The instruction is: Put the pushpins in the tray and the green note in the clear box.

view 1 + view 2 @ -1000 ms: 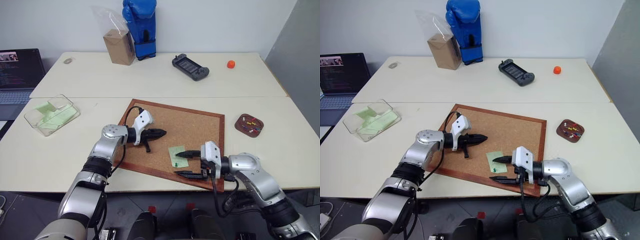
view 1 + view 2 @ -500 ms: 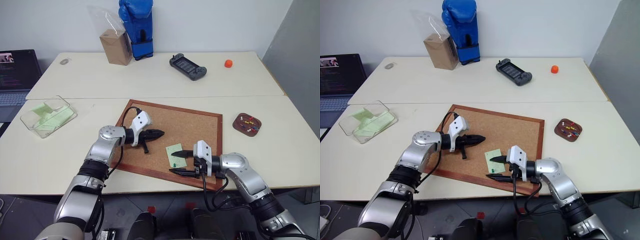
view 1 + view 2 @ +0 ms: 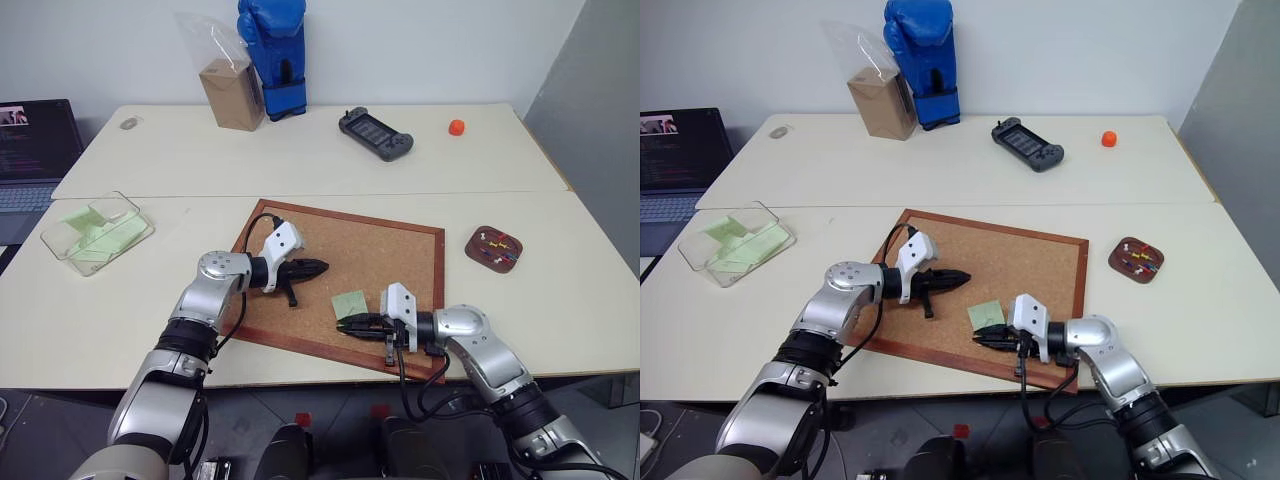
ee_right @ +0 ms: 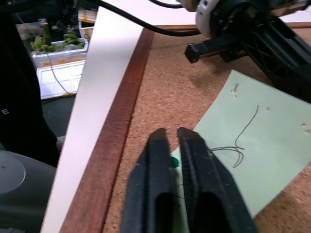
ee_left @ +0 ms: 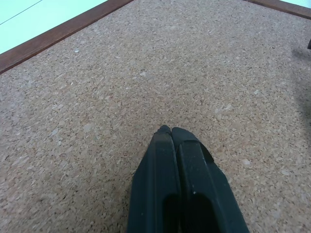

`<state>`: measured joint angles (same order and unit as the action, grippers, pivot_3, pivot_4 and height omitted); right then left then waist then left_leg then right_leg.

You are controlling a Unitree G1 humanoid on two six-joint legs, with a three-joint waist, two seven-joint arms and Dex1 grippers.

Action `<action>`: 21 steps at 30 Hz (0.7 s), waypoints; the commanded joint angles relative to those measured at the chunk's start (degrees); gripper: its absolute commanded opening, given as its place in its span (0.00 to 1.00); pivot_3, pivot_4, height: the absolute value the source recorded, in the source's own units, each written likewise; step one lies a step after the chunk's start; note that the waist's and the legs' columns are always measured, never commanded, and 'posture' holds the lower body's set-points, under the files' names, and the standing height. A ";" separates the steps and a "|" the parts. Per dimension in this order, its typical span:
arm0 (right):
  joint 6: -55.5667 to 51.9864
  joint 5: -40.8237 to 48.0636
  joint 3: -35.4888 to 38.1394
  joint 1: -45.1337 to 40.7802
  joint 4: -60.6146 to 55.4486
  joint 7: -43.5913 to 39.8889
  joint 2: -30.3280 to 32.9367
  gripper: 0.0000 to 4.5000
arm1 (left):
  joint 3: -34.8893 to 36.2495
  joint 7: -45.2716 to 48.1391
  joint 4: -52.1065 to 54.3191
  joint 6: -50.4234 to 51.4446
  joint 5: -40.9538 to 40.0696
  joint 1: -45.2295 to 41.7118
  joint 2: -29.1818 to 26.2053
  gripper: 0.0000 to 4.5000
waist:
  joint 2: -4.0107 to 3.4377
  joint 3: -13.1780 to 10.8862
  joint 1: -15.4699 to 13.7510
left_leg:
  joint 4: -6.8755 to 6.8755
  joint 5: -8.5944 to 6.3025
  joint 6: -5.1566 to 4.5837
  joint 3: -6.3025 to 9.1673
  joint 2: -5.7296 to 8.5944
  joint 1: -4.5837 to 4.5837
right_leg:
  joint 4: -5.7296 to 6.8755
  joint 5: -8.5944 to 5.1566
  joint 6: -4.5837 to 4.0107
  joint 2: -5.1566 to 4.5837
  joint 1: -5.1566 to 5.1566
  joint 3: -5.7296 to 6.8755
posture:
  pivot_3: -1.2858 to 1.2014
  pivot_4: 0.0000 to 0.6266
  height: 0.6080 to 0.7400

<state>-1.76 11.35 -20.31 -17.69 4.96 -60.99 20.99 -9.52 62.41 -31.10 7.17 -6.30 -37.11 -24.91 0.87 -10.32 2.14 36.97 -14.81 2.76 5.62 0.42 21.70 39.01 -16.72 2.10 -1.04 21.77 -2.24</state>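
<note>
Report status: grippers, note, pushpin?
Right gripper shut on green pushpin in green note. Left gripper shut, empty, over cork board. Nothing blocking.

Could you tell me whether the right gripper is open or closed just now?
Shut: the right gripper's black fingers are pinched on a green pushpin at the green note's edge on the cork board.

The board (image 3: 340, 272) has a rough, speckled cork face and a smooth reddish wood frame. The note (image 4: 262, 145) is matt paper. The clear box (image 3: 95, 230) is glossy plastic. Gripper fingers (image 5: 182, 194) are matt black.
</note>
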 commanded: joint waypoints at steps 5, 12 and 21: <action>0.02 0.46 1.40 -1.68 -1.03 -0.55 0.53 0.01 | -1.36 0.05 -0.71 1.64 1.61 1.27 -0.48 0.00 | 0.00 0.00 0.00 | 0.00 0.00 0.00 0.01 0.00 0.00 | 0.00 0.00 0.00 0.00 0.00 0.00 | 0.52 0.24 1.00; -5.53 4.68 4.35 -3.55 -9.67 -1.22 3.07 0.01 | -1.37 -0.28 -0.74 1.61 1.56 1.53 -0.30 0.00 | 0.00 0.00 -0.05 | 0.02 0.00 0.00 0.03 -0.01 0.03 | 0.00 0.00 0.00 -0.03 0.01 0.00 | 0.52 0.24 1.00; -10.29 6.76 6.17 -5.16 -15.79 -0.43 4.55 0.01 | -0.99 -0.55 -1.01 1.81 0.82 1.18 0.85 0.00 | 0.00 0.00 -0.13 | 0.00 0.00 0.00 0.09 -0.01 0.03 | -0.01 0.00 0.00 -0.03 0.00 0.04 | 0.52 0.24 1.00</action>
<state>-11.75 17.01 -15.54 -21.56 -8.03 -61.62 24.92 -9.51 61.91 -30.79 7.22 -6.31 -36.91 -24.48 0.87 -10.32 2.01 36.97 -14.81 2.76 5.71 0.41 21.73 39.00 -16.72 2.10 -1.09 21.77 -2.21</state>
